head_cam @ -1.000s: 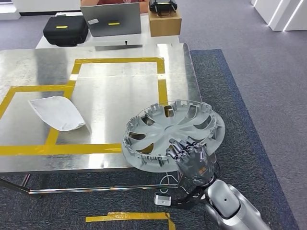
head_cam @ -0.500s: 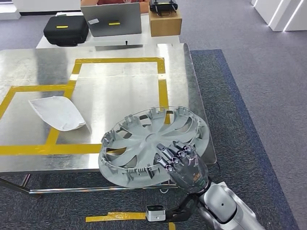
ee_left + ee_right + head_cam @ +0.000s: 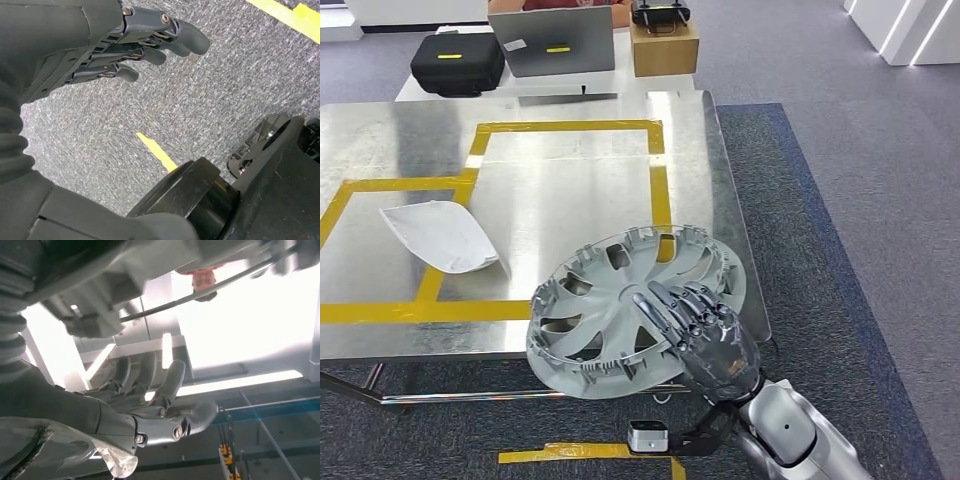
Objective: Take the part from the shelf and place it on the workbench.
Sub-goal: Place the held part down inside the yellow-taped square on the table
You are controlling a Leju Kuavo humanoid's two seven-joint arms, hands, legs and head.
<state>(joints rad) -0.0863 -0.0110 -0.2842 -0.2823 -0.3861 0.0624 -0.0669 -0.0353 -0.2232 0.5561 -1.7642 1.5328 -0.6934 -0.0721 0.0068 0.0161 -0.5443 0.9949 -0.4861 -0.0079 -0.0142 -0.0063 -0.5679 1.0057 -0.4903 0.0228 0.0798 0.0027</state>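
Part overhanging the near edge of the workbench, carried by the right hand.

Head view: the right hand (image 3: pixel 701 335) grips the wheel cover (image 3: pixel 622 300) at its near rim, fingers laid over the top face. The part sits tilted across the workbench (image 3: pixel 546 210) near edge, towards the near right corner, partly off it (support underneath cannot be seen). Risk: letting go here would likely let it tip to the floor.
Left wrist view: the left hand (image 3: pixel 113 50) hangs above carpet, fingers extended, grasping nothing.
Right wrist view: fingers (image 3: pixel 171 382) extended; the grasp itself is not discernible.
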